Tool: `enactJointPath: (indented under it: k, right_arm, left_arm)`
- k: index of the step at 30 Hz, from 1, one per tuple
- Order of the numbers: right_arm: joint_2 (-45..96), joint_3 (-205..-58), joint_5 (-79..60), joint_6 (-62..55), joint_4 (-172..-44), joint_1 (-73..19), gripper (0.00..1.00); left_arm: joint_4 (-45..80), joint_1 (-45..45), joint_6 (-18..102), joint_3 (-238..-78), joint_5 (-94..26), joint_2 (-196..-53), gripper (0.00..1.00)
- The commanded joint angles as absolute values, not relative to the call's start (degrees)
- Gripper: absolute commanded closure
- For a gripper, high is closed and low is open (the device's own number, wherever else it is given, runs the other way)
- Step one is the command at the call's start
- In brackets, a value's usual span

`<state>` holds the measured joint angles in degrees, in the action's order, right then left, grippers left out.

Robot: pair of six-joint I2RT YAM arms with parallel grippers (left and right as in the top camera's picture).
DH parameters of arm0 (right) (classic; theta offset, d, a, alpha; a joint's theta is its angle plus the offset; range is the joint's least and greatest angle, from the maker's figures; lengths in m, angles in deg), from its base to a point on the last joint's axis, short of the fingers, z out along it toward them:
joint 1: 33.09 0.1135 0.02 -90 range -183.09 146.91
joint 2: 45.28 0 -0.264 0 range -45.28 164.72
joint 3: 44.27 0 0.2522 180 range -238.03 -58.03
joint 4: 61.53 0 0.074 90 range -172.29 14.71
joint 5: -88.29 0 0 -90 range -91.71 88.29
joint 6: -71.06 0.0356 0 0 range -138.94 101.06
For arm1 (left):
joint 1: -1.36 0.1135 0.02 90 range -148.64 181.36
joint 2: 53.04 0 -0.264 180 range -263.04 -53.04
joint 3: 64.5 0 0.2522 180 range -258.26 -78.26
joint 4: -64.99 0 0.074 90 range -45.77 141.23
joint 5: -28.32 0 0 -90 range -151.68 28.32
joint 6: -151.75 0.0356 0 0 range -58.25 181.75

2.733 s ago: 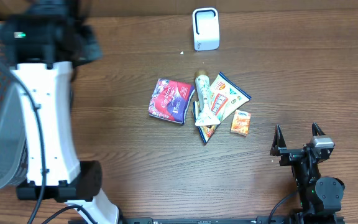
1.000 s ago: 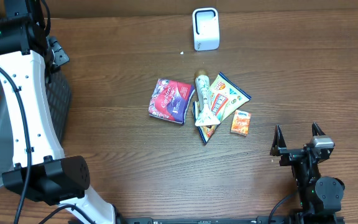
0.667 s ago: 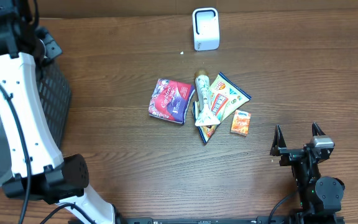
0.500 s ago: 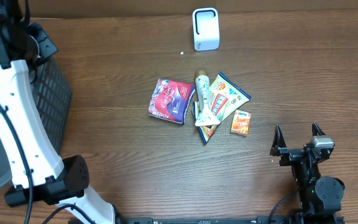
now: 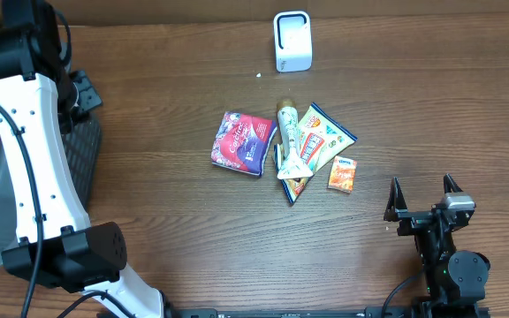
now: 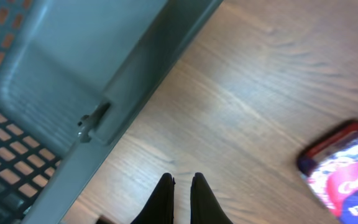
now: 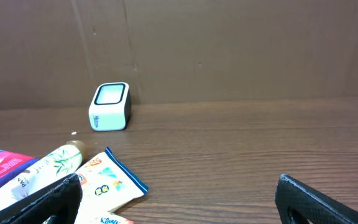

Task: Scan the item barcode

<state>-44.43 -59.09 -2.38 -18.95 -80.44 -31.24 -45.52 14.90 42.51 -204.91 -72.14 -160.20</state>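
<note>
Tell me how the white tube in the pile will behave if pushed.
The white tube looks round near its cap, so a sideways push would probably roll it. It lies against the yellow packet, likely dragging that along. It seems light.

left arm (image 5: 34, 159): nearly three seconds ago it stood large over the left end of the counter (image 5: 237, 256). It then swung out toward the left edge and has now come part of the way back to the right.
basket (image 5: 85, 150): half a second ago a wide strip of its dark mesh showed beside the arm. Now the arm covers more of it.
</note>
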Motion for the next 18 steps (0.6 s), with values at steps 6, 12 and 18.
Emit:
enactJointPath:
  k: [6, 12, 18]
  right_arm:
    - [-45.11, -58.48, -2.4, -19.21, -80.09, -31.55, 0.0]
    - [-45.11, -58.48, -2.4, -19.21, -80.09, -31.55, 0.0]
    - [-45.11, -58.48, -2.4, -19.19, -80.09, -31.55, 0.0]
  left_arm:
    - [-45.54, 15.62, 38.29, -204.01, -85.6, -160.17, 0.96]
    - [-44.89, 16.08, 37.46, -204.01, -86.11, -160.2, 0.96]
    - [-43.14, 16.06, 42.92, -204.01, -71.59, -160.2, 0.96]
